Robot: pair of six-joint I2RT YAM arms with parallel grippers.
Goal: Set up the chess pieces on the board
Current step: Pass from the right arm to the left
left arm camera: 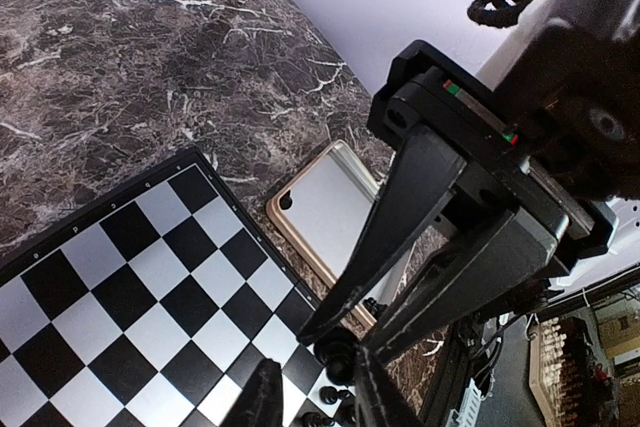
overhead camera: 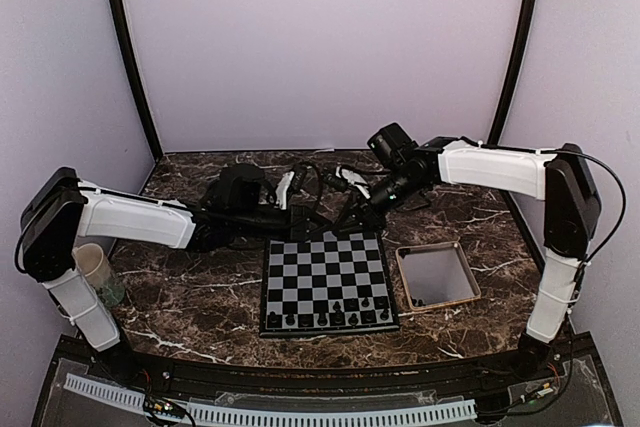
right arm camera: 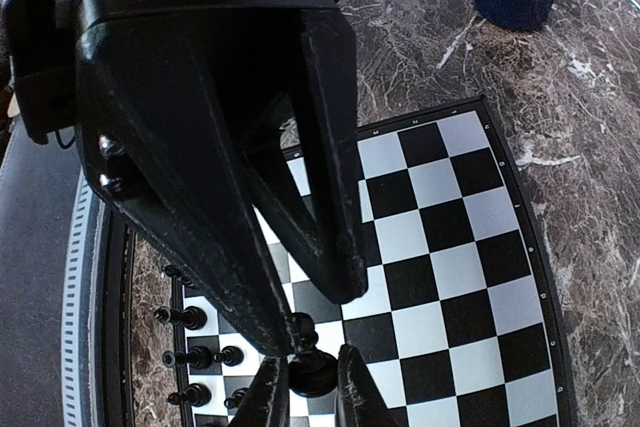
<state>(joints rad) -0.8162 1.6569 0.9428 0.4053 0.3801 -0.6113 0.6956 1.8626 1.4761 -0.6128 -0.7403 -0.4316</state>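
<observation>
Clenched on a dark piece [right arm camera: 311, 372] with the right fingers [right arm camera: 263, 395], aloft by the far edge of the board [overhead camera: 320, 267]. Flanking its top with the left fingers [left arm camera: 260, 402], parted, contact unclear. Other pieces [overhead camera: 330, 318] along the near edge; tray [overhead camera: 405, 272] just beside, on the worktop [overhead camera: 190, 287].

Dark brown white-veined marble-look tabletop [overhead camera: 200, 297]: polished, glossy. Flat black-and-grey chequered board [overhead camera: 320, 262]: smooth, satin sheen. Tiny near-black chess pieces [overhead camera: 340, 315]: glossy, plastic-looking. Tan-rimmed square tray [left arm camera: 325, 197] right of board: smooth, faint sheen. Left gripper [right arm camera: 315, 319] above board: matt black plastic.
</observation>
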